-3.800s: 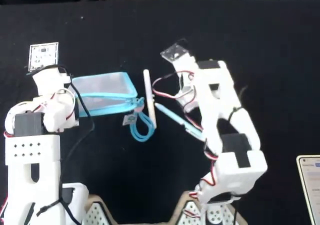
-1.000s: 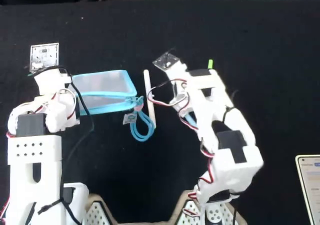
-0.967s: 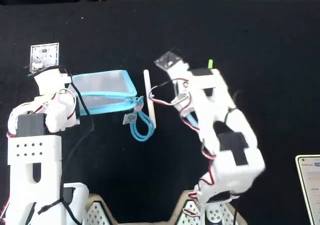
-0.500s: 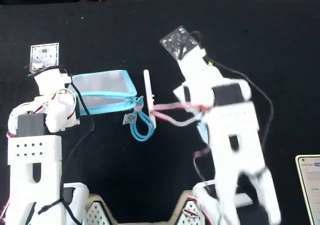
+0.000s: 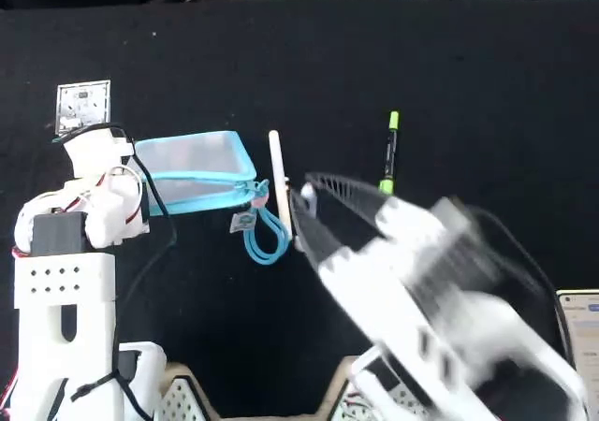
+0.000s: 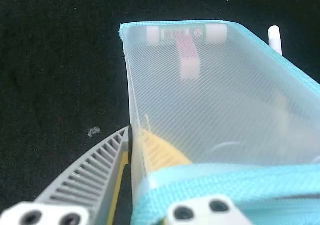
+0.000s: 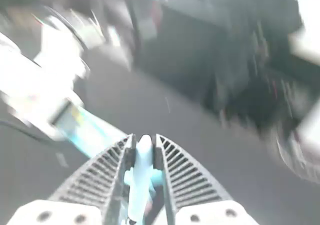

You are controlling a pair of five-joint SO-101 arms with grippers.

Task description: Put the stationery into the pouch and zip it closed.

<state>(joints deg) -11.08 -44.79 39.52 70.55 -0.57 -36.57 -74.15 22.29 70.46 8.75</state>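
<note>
Translucent plastic with a blue zip: the pouch [image 5: 192, 164] lies at the left of the black counter [image 5: 468, 56], one end clenched in the fingers of the left gripper [image 6: 136, 144]. Just beside its zip end sits a white pen [image 5: 277, 173], and further right a green marker [image 5: 388, 150]. Then the right gripper [image 7: 144, 141], fingers grasping a light-blue pen [image 7: 140, 182], up off the counter. The danger: that pen could snag the zip edge and shove the pouch loose, or twist in the pinch.

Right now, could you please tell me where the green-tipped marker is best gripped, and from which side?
Probably its dark middle, from above, with the fingers across the barrel: the marker lies flat on the table, and nothing sits beside it at mid-length.
</note>
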